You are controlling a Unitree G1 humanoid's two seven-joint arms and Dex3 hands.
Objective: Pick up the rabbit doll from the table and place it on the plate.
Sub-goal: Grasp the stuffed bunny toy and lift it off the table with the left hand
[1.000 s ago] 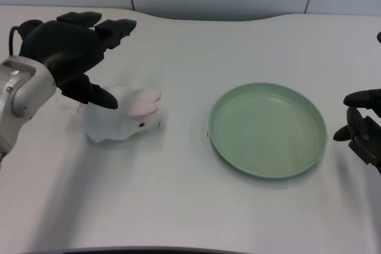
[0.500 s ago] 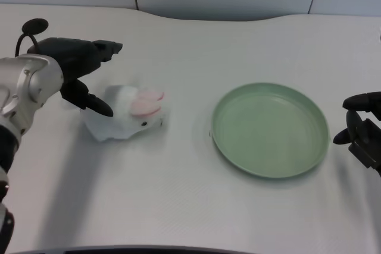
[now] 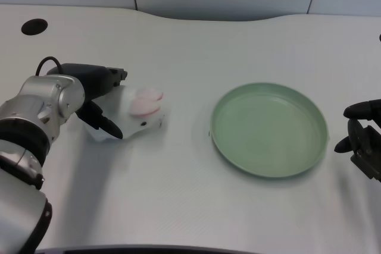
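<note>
Rabbit doll (image 3: 140, 111) on tabletop (image 3: 178, 194), left of green plate (image 3: 269, 129) | my left hand (image 3: 98, 96) wraps it, fingers spread around its body, not lifted

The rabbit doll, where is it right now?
On the table's left side, well left of the green plate, with the left robot hand around its back end.

White table (image 3: 178, 206); dark round hole (image 3: 34, 27) far-left.
</note>
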